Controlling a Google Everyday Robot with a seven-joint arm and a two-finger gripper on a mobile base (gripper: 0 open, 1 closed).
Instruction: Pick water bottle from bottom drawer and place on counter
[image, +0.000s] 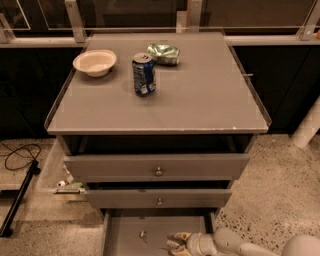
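In the near bottom drawer, our tool sits low beside the bottle, which barely shows just to its left. We cannot tell if the tool is open or closed. We judge this to be the grasping step. Next we need a firm hold, then a lift to the worktop.

Pale grey-white two-finger gripper, yellowish at its tip, sits low in the plain grey bottom drawer tray. Well above it is the flat square counter, uniform matt grey. Beyond the gripper on that top: blue metal soda can with white markings, cream round bowl, crumpled green-and-silver foil packet. Right of the gripper is the stone floor, beige with dark speckles.
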